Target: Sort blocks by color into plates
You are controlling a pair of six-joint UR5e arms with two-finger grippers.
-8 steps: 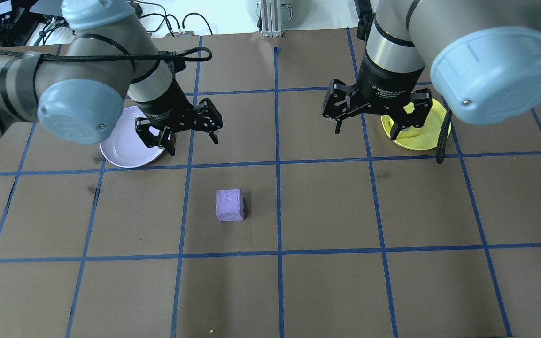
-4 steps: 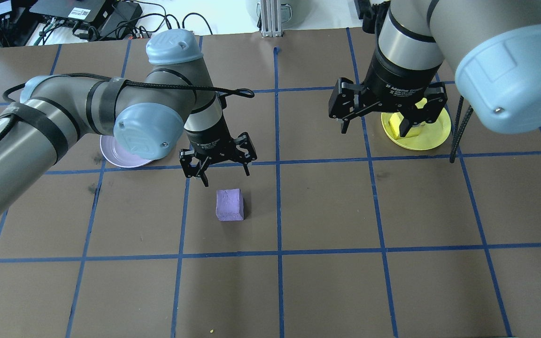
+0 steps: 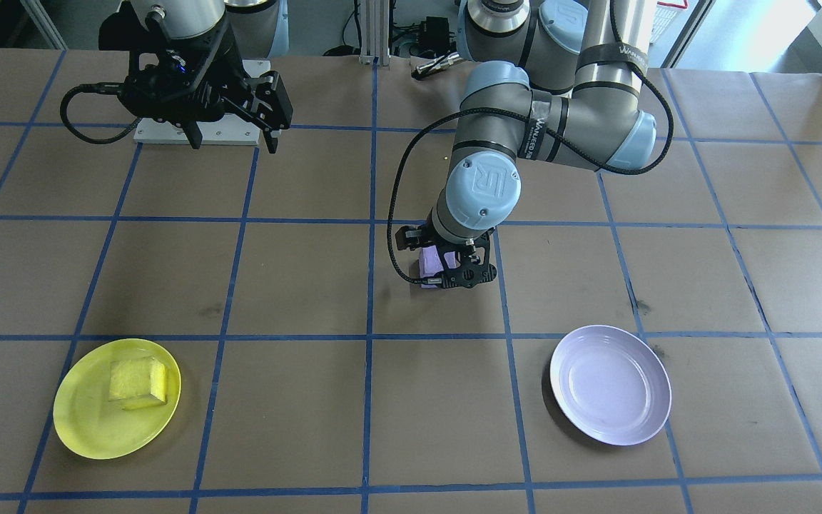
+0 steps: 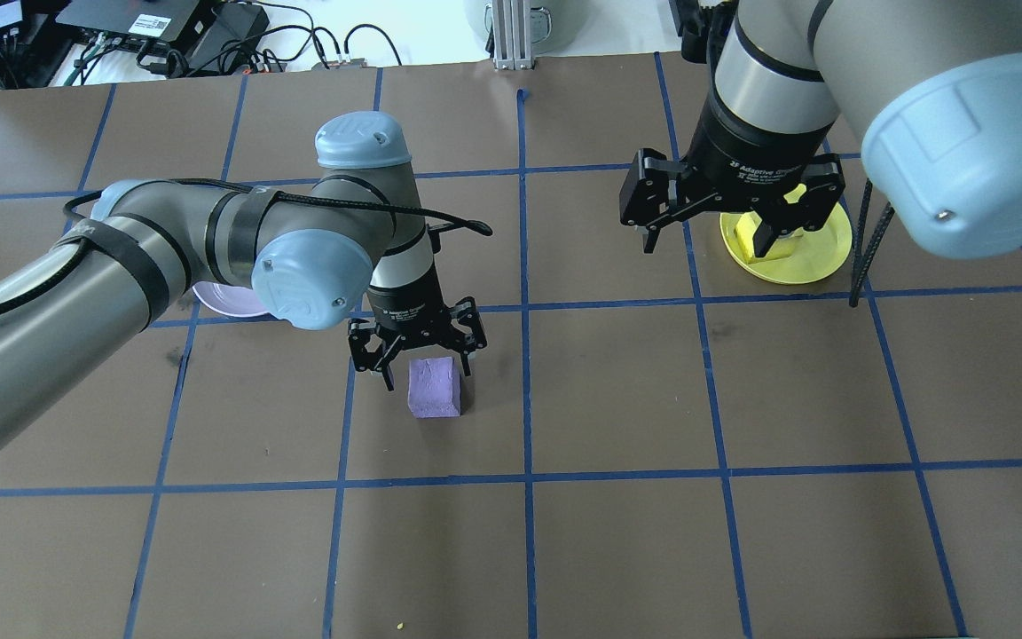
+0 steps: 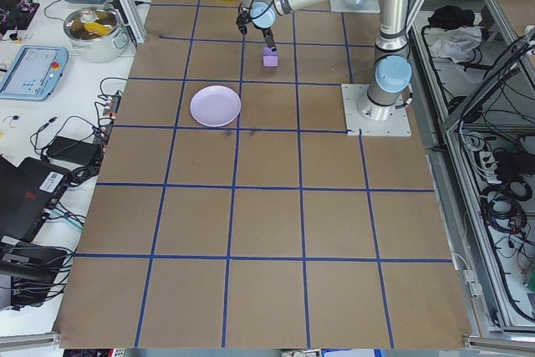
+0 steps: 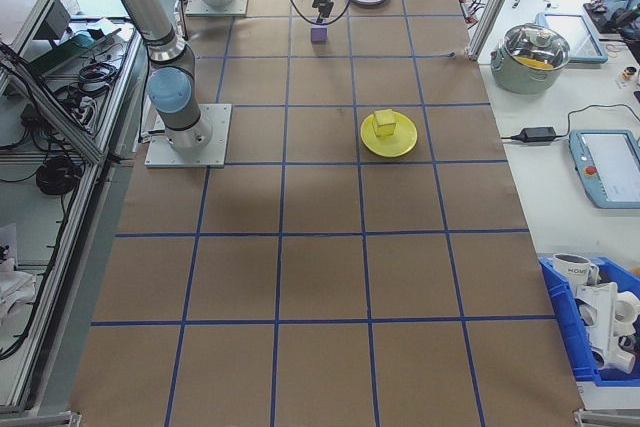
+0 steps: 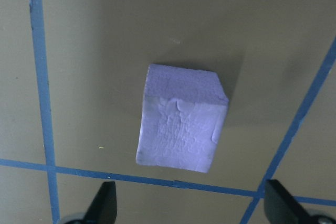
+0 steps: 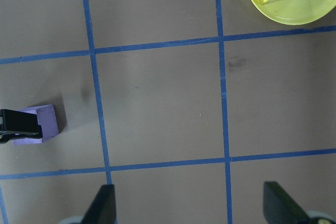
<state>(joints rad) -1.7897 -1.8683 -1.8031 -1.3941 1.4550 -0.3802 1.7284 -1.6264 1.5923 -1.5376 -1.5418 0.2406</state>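
Purple block point(image 4: 434, 388) below open left jaws

In the overhead view the left arm point(image 4: 209, 240) hid most of the pale lavender round plastic plate point(image 4: 225, 302). The right arm's black two-finger gripper point(image 4: 711, 238) covered part of the rough yellow foam cube point(image 4: 749, 245).

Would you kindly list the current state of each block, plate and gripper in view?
Yellow block: resting in yellow plate.
Purple block: on the table, ungrasped.
Lavender plate: empty.
Left gripper: open, at the purple block.
Right gripper: open, empty.
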